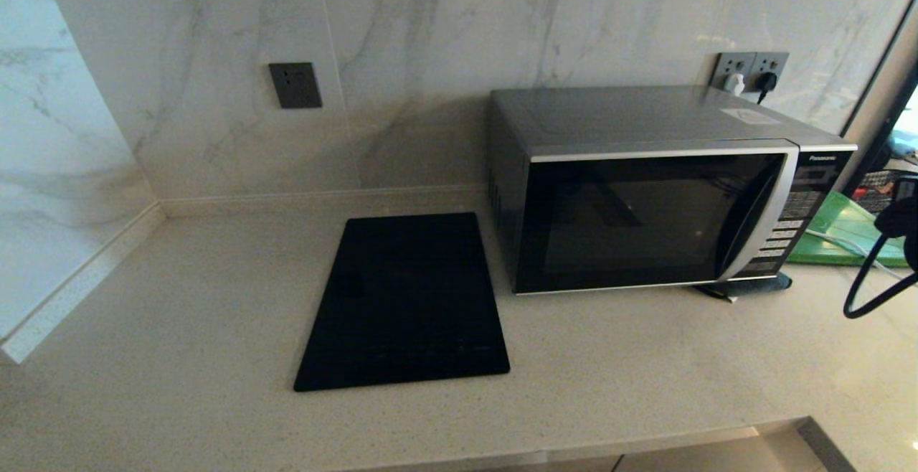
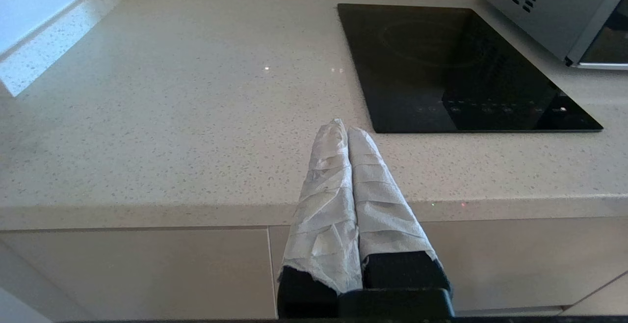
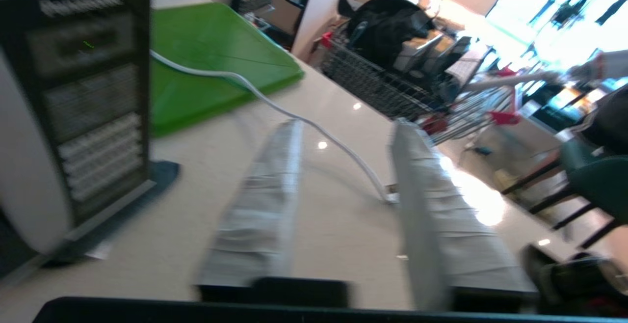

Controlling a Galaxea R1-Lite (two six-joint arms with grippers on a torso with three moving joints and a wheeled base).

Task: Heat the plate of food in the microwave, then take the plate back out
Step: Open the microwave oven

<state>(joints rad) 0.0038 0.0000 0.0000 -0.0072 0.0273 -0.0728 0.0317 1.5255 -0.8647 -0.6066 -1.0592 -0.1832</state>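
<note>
Marble wall (image 1: 430,41), speckled pale countertop (image 1: 179,314)

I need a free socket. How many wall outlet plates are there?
3: one dark outlet plate on the wall left of the microwave, unused; two more outlet plates side by side behind its right rear corner, with plugs in. Others may be hidden.

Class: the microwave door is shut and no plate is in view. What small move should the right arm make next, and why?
Probably swing the right gripper, its jaws apart and empty, toward the microwave door's silver handle to pull the door open; the left gripper is parked, shut.
</note>
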